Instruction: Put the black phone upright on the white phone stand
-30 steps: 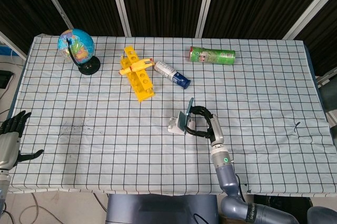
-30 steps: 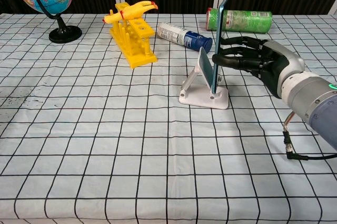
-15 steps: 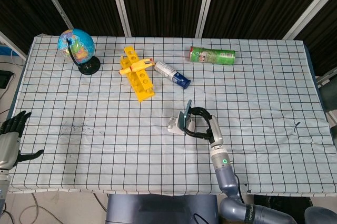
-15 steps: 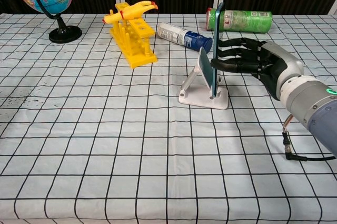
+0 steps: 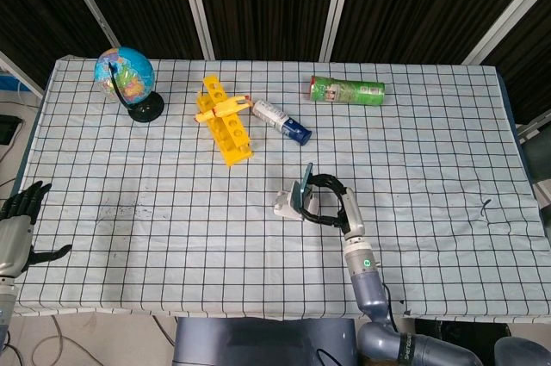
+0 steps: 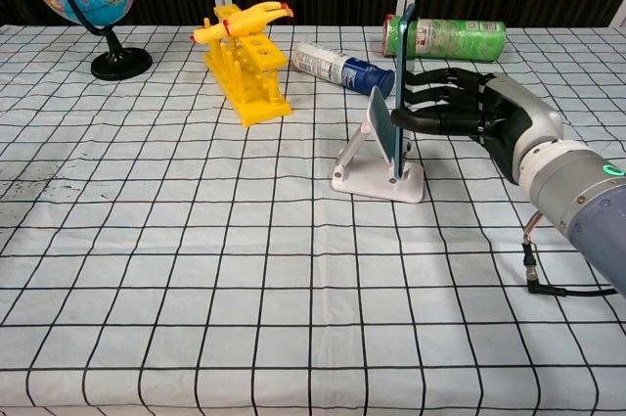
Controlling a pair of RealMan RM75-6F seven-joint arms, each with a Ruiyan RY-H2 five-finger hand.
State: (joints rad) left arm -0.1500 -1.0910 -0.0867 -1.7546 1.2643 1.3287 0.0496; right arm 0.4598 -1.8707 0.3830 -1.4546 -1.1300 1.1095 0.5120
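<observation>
One hand busy — right hand grips black phone | upright on white phone stand

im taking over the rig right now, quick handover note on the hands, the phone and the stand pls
Right robot hand: holds the black phone by its edge, fingers reaching in from the right.
Left robot hand: open, off the table's near-left edge, holding nothing.
Black phone: upright, lower edge down at the front lip of the white phone stand, mid table. It stands nearly vertical; it does not lean on the stand's back plate.
Done: phone picked up and brought onto the stand.
Left: probably lean it onto the back plate, let go, withdraw the right robot hand, and check that it stays up.
</observation>
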